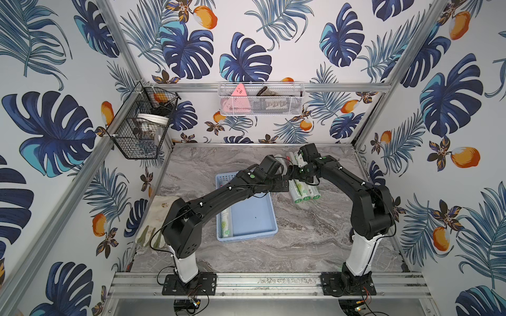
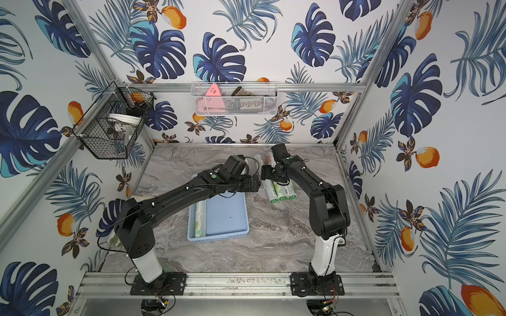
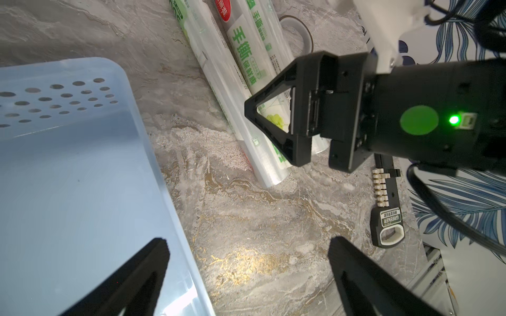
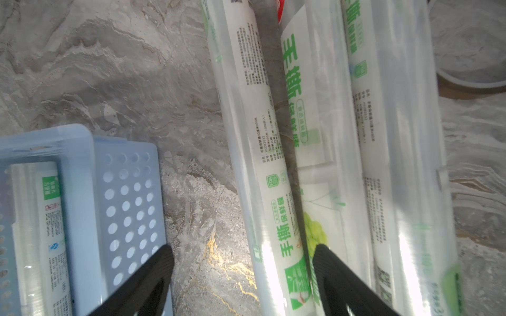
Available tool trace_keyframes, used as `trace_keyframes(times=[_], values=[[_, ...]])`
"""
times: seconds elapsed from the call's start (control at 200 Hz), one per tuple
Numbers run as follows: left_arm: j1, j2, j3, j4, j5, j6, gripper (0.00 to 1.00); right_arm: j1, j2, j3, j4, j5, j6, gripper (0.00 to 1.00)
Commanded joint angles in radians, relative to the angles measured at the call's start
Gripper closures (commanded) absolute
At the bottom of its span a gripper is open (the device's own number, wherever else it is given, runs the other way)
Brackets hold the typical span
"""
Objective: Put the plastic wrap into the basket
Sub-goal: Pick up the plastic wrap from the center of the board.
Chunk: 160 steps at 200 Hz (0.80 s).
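One roll of plastic wrap (image 1: 225, 224) lies in the basket (image 1: 247, 237), against the wall on the robot's left. Three rolls (image 1: 305, 193) lie on the table (image 1: 315, 232) just right of the basket.

Right gripper (image 4: 243, 248): jaws apart, straddling the roll nearest the basket (image 4: 254, 153), nothing clamped.

Left gripper (image 3: 247, 242): wide open, empty, above the basket's right rim.

Recommendation: centre that roll between the fingers, close squarely, and lift it level over the rim.
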Motion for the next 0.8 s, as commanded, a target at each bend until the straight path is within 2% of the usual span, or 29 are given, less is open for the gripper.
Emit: trace_keyframes(times=[0.0, 0.325, 0.455, 0.796], values=[[-0.001, 0.014, 0.016, -0.004, -0.032, 0.001, 0.01, -0.001, 0.044, 0.034, -0.041, -0.006, -0.009, 0.2], [0.0, 0.014, 0.011, -0.003, -0.046, 0.005, 0.01, 0.0, 0.172, 0.144, -0.074, 0.004, -0.001, 0.26], [0.0, 0.016, 0.008, -0.001, -0.039, 0.005, 0.01, 0.002, 0.214, 0.198, -0.106, 0.032, -0.009, 0.32], [-0.001, -0.005, -0.016, 0.007, -0.053, -0.002, 0.01, 0.03, 0.302, 0.291, -0.159, 0.078, -0.049, 0.34]])
